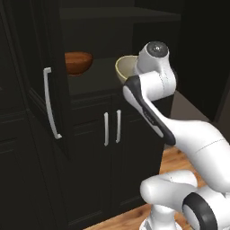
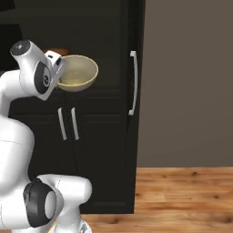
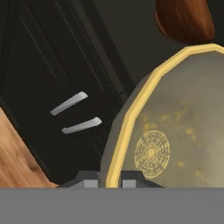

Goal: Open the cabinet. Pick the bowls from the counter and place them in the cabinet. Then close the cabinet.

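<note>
At the open cabinet [image 1: 67,27] | hand [image 3: 109,179] clamped on cream bowl [image 3: 175,131] rim

Camera layout: two base views, one hand view.
Both base views look forward from behind the arm, left and right, sharing the open cabinet [image 1: 58,103] and cream bowl [image 2: 78,73]; the hand view sits close against that bowl's rim.

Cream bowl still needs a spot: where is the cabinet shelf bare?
Bare shelf lies between the reddish-brown bowl and the cabinet's right side. The gripper holds the cream bowl there. The left end is crowded by the brown bowl.
</note>
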